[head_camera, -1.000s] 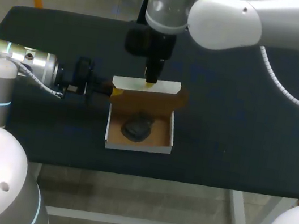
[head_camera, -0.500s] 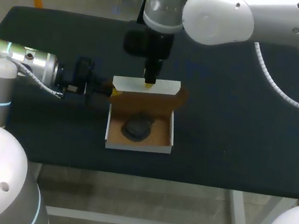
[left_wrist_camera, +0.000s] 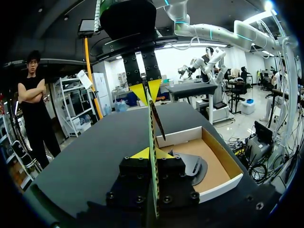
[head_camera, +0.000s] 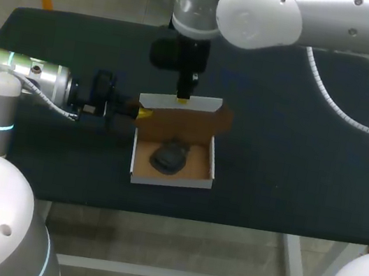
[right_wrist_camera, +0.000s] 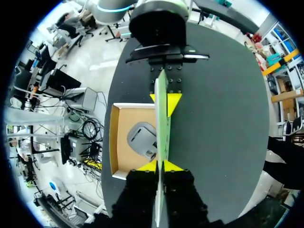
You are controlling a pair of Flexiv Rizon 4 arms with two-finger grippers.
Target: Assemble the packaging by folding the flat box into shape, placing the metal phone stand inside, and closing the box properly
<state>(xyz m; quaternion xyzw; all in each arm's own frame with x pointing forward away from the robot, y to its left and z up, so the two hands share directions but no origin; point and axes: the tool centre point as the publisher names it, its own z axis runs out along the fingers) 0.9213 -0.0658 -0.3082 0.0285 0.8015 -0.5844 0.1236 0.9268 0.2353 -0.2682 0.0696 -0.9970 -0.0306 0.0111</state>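
Closing the box is the step we are on. The box [head_camera: 170, 180] sits on the worktop [head_camera: 297, 143], folded into shape and open on top. The metal phone stand [head_camera: 169, 157] lies inside it, on the brown floor. The lid [head_camera: 201, 103] stands up at the far wall of the box.

Our left arm [head_camera: 38, 82] comes in from the side. The left jaws are closed on the lid's side edge and pinch it from both sides. Our right arm [head_camera: 261, 20] comes down from above. The right jaws are closed on the lid's top edge in the same way. In both wrist views the thin lid runs right between the yellow tips.

We think the folding and the putting-in are done. Next, the lid needs to tip forward over the stand and come down flat. Both jaws should move together, or the card may bend or the box may slide. The left jaws may need to let go before the lid gets low.

Since a second ago, the big round joint of our right arm has moved toward our left side. The white face of the lid looks narrower now, so we think it stands a bit straighter. The box, the stand and the left arm are where they were.
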